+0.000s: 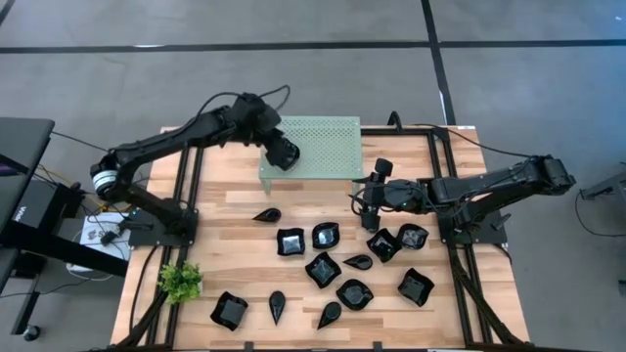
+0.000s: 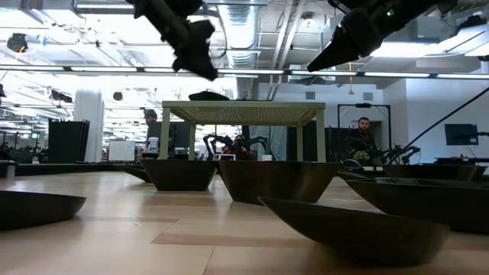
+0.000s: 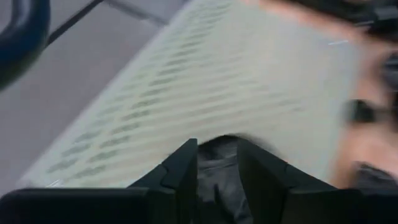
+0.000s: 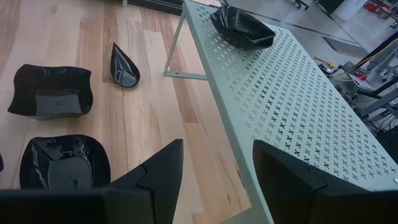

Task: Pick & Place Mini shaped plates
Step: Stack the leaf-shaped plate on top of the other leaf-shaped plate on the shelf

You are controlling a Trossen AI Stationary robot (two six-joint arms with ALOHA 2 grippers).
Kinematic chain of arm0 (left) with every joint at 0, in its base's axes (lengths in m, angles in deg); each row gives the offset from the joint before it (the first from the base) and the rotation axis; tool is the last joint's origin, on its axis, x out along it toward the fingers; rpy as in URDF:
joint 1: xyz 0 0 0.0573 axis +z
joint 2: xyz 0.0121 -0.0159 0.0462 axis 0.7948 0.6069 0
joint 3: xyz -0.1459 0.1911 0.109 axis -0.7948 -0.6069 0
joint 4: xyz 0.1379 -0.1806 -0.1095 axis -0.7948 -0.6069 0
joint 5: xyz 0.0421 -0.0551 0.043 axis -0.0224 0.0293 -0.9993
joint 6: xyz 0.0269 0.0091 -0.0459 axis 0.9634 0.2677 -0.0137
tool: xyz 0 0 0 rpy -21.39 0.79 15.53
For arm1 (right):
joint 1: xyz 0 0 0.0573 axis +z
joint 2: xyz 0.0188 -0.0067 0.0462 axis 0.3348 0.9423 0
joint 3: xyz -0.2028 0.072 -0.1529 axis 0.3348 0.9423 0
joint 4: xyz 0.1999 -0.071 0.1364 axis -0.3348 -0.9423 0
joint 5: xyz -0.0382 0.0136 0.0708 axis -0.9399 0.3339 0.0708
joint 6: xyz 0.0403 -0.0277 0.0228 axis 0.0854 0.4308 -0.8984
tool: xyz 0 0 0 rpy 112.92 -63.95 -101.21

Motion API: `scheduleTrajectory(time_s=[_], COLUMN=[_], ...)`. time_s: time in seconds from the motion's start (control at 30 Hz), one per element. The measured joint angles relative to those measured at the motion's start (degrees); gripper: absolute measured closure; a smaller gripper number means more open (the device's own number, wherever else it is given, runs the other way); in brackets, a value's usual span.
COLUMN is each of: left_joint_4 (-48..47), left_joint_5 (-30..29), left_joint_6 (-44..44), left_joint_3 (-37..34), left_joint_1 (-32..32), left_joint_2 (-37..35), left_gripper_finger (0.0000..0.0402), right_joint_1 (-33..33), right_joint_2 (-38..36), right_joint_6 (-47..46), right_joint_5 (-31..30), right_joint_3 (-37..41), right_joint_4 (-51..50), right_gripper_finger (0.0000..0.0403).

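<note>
Plates: you see one plate [image 4: 244, 27] resting on the green rack [image 1: 323, 147], directly below your left hand [image 1: 284, 154], whose fingers are parted above it. Your right hand [image 1: 372, 217] waits open, empty. Roughly a dozen plates [image 1: 323, 269] remain on the bench [image 1: 225, 196].

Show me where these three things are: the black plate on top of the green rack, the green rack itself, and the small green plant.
Plate on the rack [image 4: 242, 28]: right wrist view, its dark inside.
Green rack [image 4: 298, 99]: right wrist view, bare perforated top.
Green plant [image 1: 181, 282]: high view, middle of the leaves.
</note>
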Motion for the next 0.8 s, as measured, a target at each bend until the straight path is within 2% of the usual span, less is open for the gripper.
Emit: scheduleTrajectory(time_s=[0.23, 0.4, 0.53, 0.63, 0.7, 0.8], left_joint_4=[-0.2, 0.0, 2.0, 5.9, 8.2, 8.4], left_joint_5=[1.8, 1.8, 0.8, -4.1, -6.2, -6.3], left_joint_6=[0.0, -2.1, -4.6, -6.9, -11.1, -21.0], left_joint_3=[-0.1, -4.6, -12.4, -20.2, -24.7, -29.9], left_joint_1=[-13.8, -24.0, -31.2, -35.8, -38.1, -41.2], left_joint_2=[-5.0, -8.4, -11.6, -13.5, -14.7, -16.1], left_gripper_finger=[0.0296, 0.0298, 0.0298, 0.0298, 0.0298, 0.0298], right_joint_1=[0.0, 0.0, 0.0, 0.0, 0.0, 0.0], right_joint_2=[0.0, 0.0, 0.0, 0.0, 0.0, 0.0], right_joint_6=[0.0, 0.0, 0.0, 0.0, 0.0, -0.1], right_joint_5=[0.0, 0.0, 0.0, 0.0, 0.0, 0.0], right_joint_3=[0.0, 0.0, 0.0, 0.0, 0.0, 0.0], right_joint_4=[0.0, 0.0, 0.0, 0.0, 0.0, 0.0], right_gripper_finger=[0.0214, 0.0214, 0.0214, 0.0214, 0.0214, 0.0214])
